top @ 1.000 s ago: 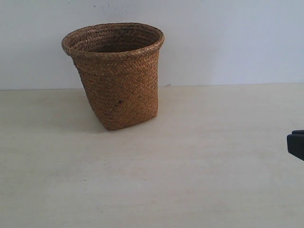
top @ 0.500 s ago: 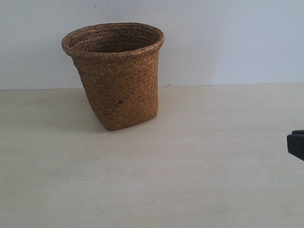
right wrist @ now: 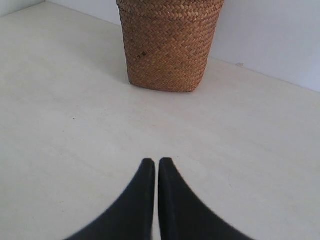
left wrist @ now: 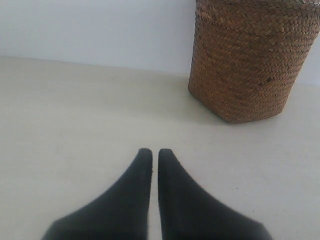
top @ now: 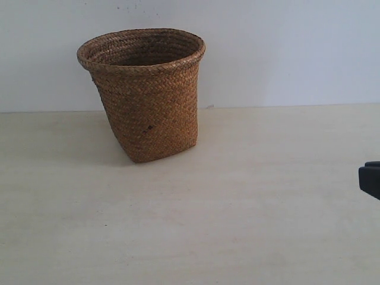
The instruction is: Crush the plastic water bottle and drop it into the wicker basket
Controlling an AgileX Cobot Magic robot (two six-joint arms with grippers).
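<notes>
The brown wicker basket point(top: 145, 95) stands upright at the back left of the pale table, its rolled rim up and a small dark spot on its side. It also shows in the left wrist view as the basket point(left wrist: 247, 60) and in the right wrist view as the basket point(right wrist: 167, 45). The plastic water bottle is out of view in every frame. My left gripper point(left wrist: 155, 152) is shut with nothing in it, well above bare table, apart from the basket. My right gripper point(right wrist: 155, 162) is shut and empty too; a dark part of that arm point(top: 370, 180) shows at the right edge.
The pale wooden table point(top: 237, 208) runs back to a white wall point(top: 285, 53). Nothing besides the basket stands on the table in these views.
</notes>
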